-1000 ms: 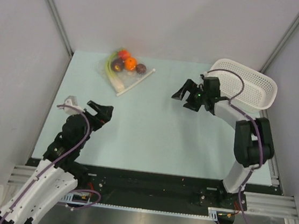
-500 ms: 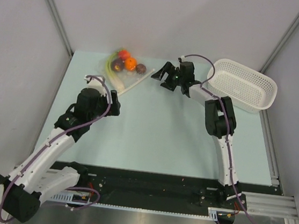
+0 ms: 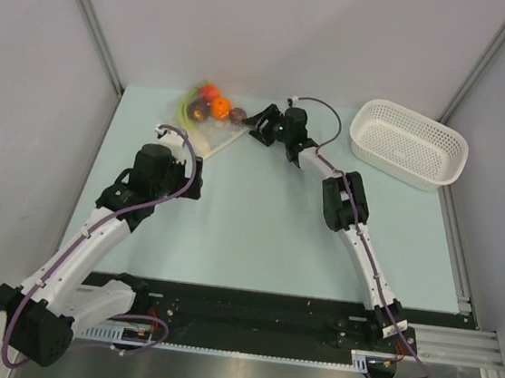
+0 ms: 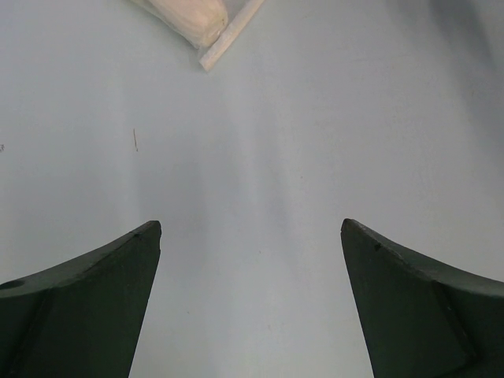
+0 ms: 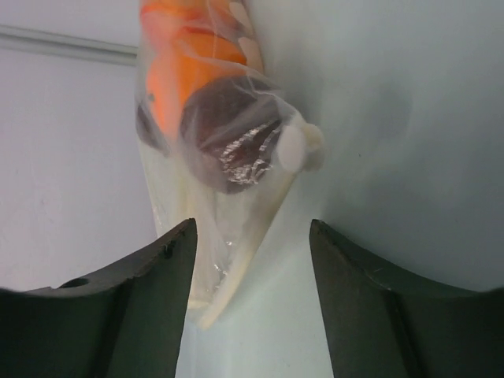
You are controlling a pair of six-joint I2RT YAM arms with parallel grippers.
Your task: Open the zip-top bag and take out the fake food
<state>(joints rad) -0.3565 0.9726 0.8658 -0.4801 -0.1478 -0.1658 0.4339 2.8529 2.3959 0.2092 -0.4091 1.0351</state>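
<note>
Both arms have swung in on zip-top bag (image 3: 207,122): R gripper (image 3: 261,126) nearer, jaws part-open, bag at its 9 o'clock; L gripper (image 4: 252,228) wide.

- One zip-top bag (image 3: 212,131).
- Fake food (image 3: 214,107) in it, five kinds:
  - one orange ball (image 3: 220,106)
  - one red tomato (image 3: 209,92)
  - two dark purple-brown lumps (image 3: 198,108)
  - one pale beige piece (image 4: 189,16)
  - green stalks (image 3: 185,108), too close together to count
- One white basket (image 3: 408,143).
- Two grippers: the left gripper (image 4: 252,228) and the right gripper (image 5: 252,224).
- One table (image 3: 258,217).
</note>
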